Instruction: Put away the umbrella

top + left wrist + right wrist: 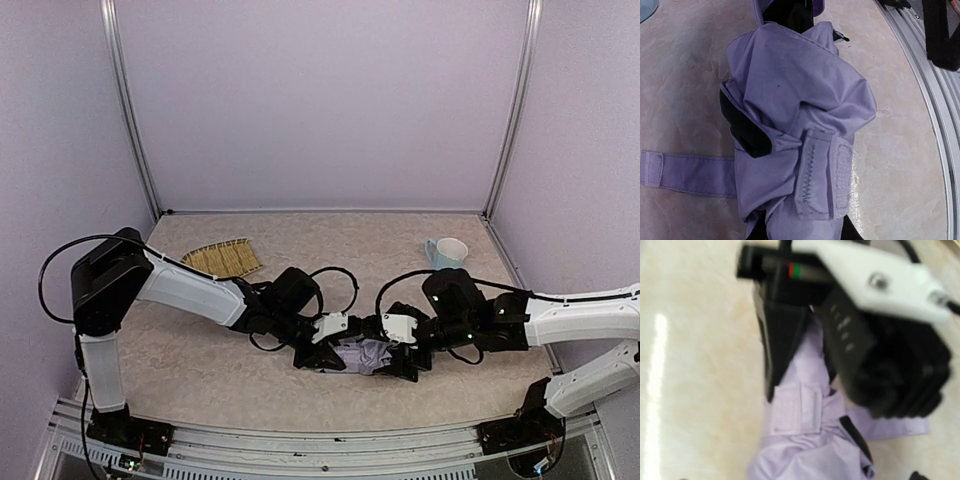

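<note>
While both arms reach inward from either side, the table (200,370) carries the umbrella (362,354) near its front middle, a crumpled lavender bundle with black lining showing. The left pincer (810,355) is clamped on one end of the fabric. The right pincer (405,358) is wide open near the other end, not gripping it. A fastening strap (690,172) trails flat beside the bundle.

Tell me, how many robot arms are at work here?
2. The left arm reaches in from the left side, the right arm from the right, and they meet at the umbrella. None looks hidden.
</note>
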You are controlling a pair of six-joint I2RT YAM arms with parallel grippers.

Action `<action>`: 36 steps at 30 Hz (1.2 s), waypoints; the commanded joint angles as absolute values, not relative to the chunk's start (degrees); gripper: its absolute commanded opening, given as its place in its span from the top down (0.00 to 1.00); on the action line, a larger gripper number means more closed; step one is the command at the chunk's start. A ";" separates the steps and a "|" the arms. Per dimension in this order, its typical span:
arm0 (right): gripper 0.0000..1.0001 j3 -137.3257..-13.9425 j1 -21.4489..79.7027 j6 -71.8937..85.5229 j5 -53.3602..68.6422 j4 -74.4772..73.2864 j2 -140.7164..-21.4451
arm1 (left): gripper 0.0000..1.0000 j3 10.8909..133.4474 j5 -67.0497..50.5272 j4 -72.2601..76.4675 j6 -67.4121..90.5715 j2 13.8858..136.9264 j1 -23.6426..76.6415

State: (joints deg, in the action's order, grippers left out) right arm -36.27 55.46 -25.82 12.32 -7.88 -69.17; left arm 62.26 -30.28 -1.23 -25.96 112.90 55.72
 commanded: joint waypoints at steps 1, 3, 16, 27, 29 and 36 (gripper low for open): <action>0.04 -36.14 59.52 -30.93 -0.41 -4.19 -71.28 | 0.93 60.64 -32.34 -17.52 -25.07 119.64 55.79; 0.05 -36.06 60.56 -32.08 -2.68 -4.03 -73.40 | 0.93 62.53 -32.74 -19.58 -24.97 120.99 55.72; 0.28 -37.61 65.58 -33.35 -12.92 -5.91 -86.81 | 0.94 68.46 -34.19 -27.95 -25.20 125.58 54.43; 0.91 -41.45 66.05 -31.06 -3.46 -15.03 -92.28 | 0.41 55.56 -30.16 0.29 -19.31 110.61 53.40; 0.93 -42.49 65.88 -30.52 0.15 -17.43 -93.87 | 0.36 48.79 -28.88 14.10 -18.14 104.25 53.63; 0.94 -48.27 63.19 -27.57 14.81 -28.71 -102.02 | 0.21 29.32 -20.04 44.50 -22.02 91.78 57.04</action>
State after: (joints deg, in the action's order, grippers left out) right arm -48.38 64.51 -29.63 0.45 -11.35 -94.89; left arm 34.65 -26.55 24.53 -19.57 96.23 54.68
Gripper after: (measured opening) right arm 0.237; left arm 0.803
